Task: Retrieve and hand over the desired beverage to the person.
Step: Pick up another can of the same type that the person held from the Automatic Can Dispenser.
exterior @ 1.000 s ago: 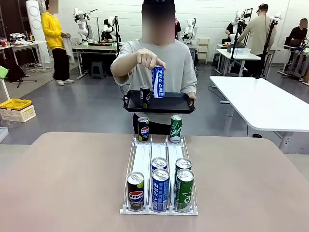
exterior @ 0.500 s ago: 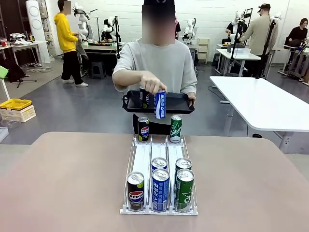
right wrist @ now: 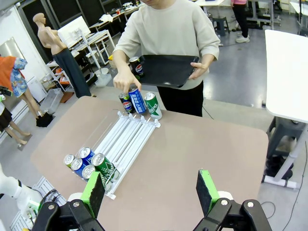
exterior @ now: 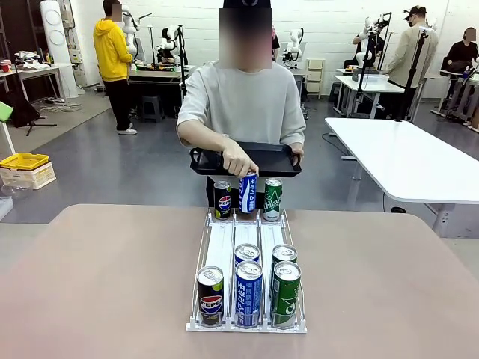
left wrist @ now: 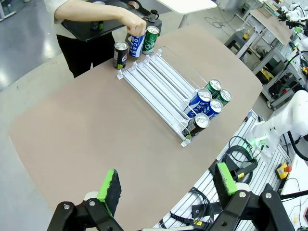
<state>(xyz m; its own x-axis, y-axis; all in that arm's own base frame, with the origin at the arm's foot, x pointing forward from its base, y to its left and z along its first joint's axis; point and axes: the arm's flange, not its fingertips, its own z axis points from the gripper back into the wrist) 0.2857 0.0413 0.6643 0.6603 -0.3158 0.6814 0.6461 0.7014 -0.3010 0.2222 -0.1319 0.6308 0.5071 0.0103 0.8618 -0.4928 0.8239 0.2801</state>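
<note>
The person (exterior: 243, 101) in a light grey sweatshirt stands at the far side, holding a black tray (exterior: 273, 159) in one hand. Their other hand (exterior: 238, 163) grips a blue can (exterior: 248, 193) at the far end of the white rack's (exterior: 224, 247) middle lane, between a black Pepsi can (exterior: 222, 200) and a green Sprite can (exterior: 273, 199). Several more cans stand at the rack's near end (exterior: 248, 294). Another Pepsi can (right wrist: 137, 66) rides on the tray (right wrist: 166, 70). My left gripper (left wrist: 167, 182) and right gripper (right wrist: 150, 186) hang open high above the table, holding nothing.
The brown table (exterior: 97, 284) has free room on both sides of the rack. A white table (exterior: 404, 161) stands off to the right. A person in a yellow hoodie (exterior: 112, 52) and others are far back in the room.
The person has lowered the blue can from above the tray down to the far end of the rack's middle lane. The yellow-hooded person has walked along in the background.
</note>
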